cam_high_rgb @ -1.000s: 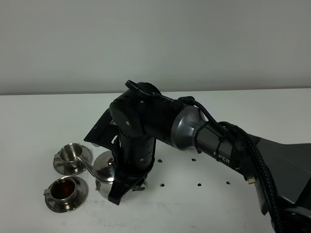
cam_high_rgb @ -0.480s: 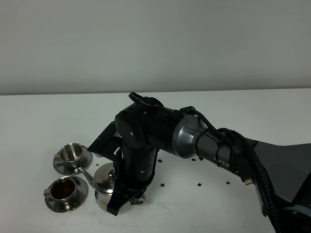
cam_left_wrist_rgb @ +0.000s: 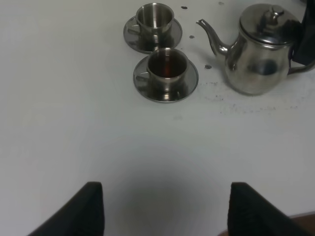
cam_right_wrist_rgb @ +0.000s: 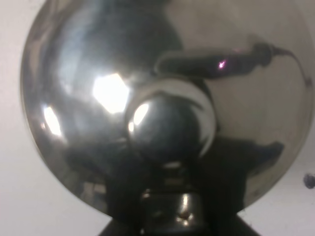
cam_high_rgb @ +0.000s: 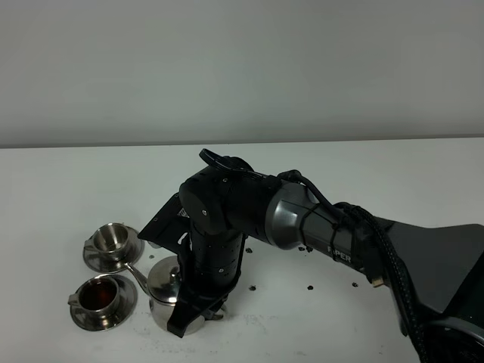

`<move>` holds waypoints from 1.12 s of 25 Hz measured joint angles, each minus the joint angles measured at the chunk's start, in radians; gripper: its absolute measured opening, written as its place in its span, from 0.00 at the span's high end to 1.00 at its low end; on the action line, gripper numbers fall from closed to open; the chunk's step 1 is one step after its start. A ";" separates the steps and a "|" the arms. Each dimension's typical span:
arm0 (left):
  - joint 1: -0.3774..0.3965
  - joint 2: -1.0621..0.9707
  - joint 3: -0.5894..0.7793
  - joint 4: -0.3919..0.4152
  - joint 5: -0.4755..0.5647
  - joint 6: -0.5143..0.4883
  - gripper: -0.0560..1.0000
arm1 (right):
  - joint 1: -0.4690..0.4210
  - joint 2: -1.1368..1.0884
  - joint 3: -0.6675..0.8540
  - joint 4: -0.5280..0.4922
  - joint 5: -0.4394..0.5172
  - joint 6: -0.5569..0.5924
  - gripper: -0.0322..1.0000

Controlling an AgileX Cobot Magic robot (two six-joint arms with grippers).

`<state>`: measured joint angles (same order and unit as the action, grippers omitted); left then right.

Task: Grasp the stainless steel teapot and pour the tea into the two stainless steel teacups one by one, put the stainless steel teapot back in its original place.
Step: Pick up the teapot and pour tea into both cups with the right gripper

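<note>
Lower left, high view: we log right claw (cam_high_rgb: 190,311) clamped on teapot (cam_high_rgb: 160,281) handle (cam_left_wrist_rgb: 300,71), spout (cam_high_rgb: 134,268) by the full cup (cam_high_rgb: 97,309); a careless swing could tip it, spilling tea (cam_high_rgb: 98,293).

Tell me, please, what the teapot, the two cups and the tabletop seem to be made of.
The teapot: polished metal, likely stainless steel; its mirror finish reflects the room. The tea-filled cup and the empty cup: seemingly the same shiny steel, with bright highlights. The tabletop: white and matte, no glare; laminate or painted board, cannot tell.
</note>
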<state>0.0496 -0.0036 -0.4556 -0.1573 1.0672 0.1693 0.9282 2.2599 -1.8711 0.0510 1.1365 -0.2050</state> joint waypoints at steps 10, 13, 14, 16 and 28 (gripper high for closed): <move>0.000 0.000 0.000 0.000 0.000 0.000 0.43 | 0.000 0.021 0.001 0.003 -0.010 -0.002 0.80; 0.000 0.000 0.000 0.000 0.000 0.000 0.43 | 0.000 0.021 0.001 0.003 -0.013 -0.003 0.80; 0.000 0.000 0.000 0.000 0.000 0.000 0.43 | 0.000 0.021 0.001 0.003 -0.013 -0.003 0.80; 0.000 0.000 0.000 0.000 0.000 0.000 0.43 | 0.000 0.021 0.001 0.003 -0.013 -0.003 0.80; 0.000 0.000 0.000 0.000 0.000 0.000 0.43 | -0.022 -0.022 -0.023 -0.104 0.025 -0.006 0.80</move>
<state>0.0496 -0.0036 -0.4556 -0.1573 1.0672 0.1693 0.9065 2.2376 -1.8943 -0.0535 1.1610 -0.2112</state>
